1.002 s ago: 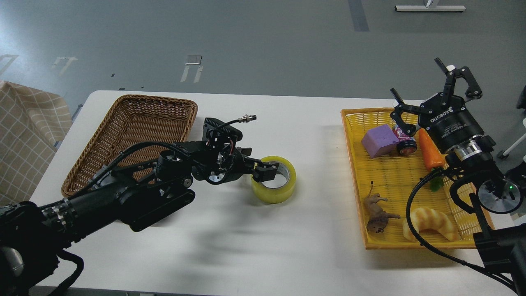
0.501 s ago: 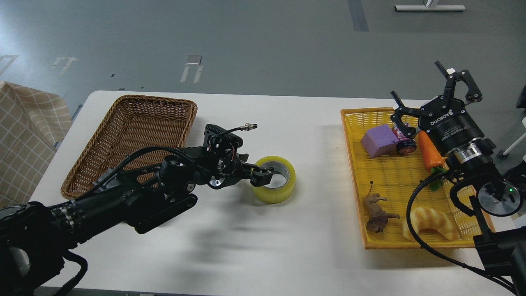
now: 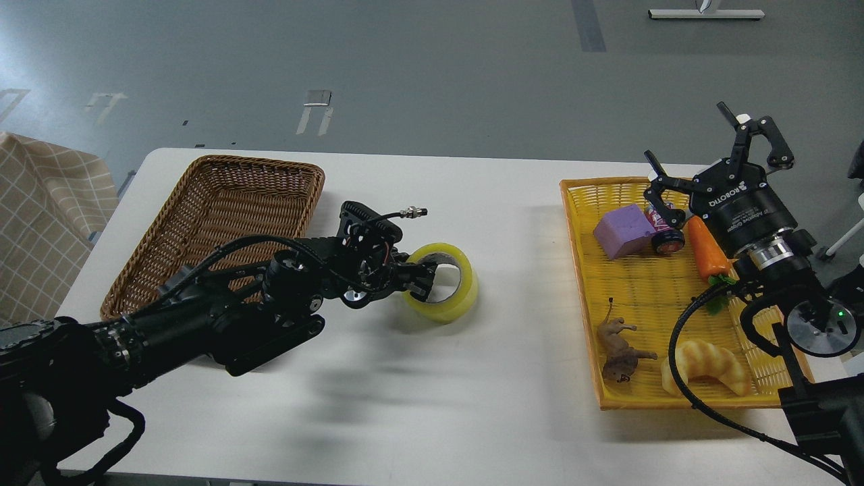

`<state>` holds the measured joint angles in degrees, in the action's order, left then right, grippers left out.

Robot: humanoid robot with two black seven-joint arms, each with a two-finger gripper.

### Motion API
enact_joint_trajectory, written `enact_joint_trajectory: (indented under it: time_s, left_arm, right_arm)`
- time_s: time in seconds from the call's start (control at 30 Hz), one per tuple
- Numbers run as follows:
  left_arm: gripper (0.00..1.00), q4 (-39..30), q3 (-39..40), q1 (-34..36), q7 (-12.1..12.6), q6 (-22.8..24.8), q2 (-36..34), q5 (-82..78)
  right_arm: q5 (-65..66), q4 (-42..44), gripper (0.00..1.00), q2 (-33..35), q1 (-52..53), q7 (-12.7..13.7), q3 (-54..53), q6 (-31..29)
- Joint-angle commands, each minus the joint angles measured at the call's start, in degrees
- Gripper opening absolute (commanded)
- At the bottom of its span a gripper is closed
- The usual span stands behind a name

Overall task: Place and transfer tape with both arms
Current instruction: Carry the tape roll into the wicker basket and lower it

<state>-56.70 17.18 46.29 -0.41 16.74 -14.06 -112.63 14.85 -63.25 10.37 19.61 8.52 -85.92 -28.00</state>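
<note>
The white table (image 3: 472,418) spreads under both arms. Behind and to the left of the left claw (image 3: 420,282) sits the brown wicker basket (image 3: 223,216), well apart from the right claw (image 3: 702,158). Directly below and in front of the right claw lies the yellow tray (image 3: 675,398), holding a purple block (image 3: 624,229), an orange carrot (image 3: 705,250), a croissant toy (image 3: 709,364), a brown animal figure (image 3: 621,347) and a small red-and-black can (image 3: 665,233) just beside the right claw's lower finger.

The tape (image 3: 445,287) is at the tip of the left claw, tilted, its near wall pinched between the fingers, one finger reaching inside the core; the left claw grips the roll. The right claw hangs above the tray's far corner with its fingers spread wide, holding nothing.
</note>
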Motion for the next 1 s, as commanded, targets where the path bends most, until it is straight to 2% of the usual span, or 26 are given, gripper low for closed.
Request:
enact_joint_trajectory:
  time_s: [0.0, 0.3, 0.43, 0.57, 0.83, 0.97]
  left_arm:
    - [0.0, -0.9, 0.4, 2.5, 0.0, 0.0, -1.0, 0.4]
    - [0.0, -1.5, 0.2, 12.8, -0.6, 0.0, -6.7, 7.9]
    - [0.0, -1.5, 0.2, 14.4, -1.6, 0.2, -10.4, 9.2]
    - [0.0, -1.5, 0.2, 14.8, -3.3, 0.7, -15.2, 9.4]
    - [0.0, -1.2, -0.6, 14.1, -8.5, 2.0, -25.0, 9.3]
    - [0.0, -0.4, -6.9, 13.9, -10.7, 1.9, -28.4, 9.1]
  right_arm:
    - [0.0, 0.0, 1.0, -0.1, 0.0, 0.0, 0.0, 0.0]
    - [0.0, 0.0, 1.0, -0.2, -0.1, 0.0, -0.1, 0.0]
    - [0.0, 0.0, 1.0, -0.4, -0.1, 0.0, -0.2, 0.0]
    - [-0.1, 0.0, 1.0, -0.5, 0.0, 0.0, -0.4, 0.0]
    - [-0.1, -0.1, 1.0, -0.5, 0.0, 0.0, -0.4, 0.0]
    - [-0.1, -0.1, 1.0, -0.6, 0.2, 0.0, -0.4, 0.0]
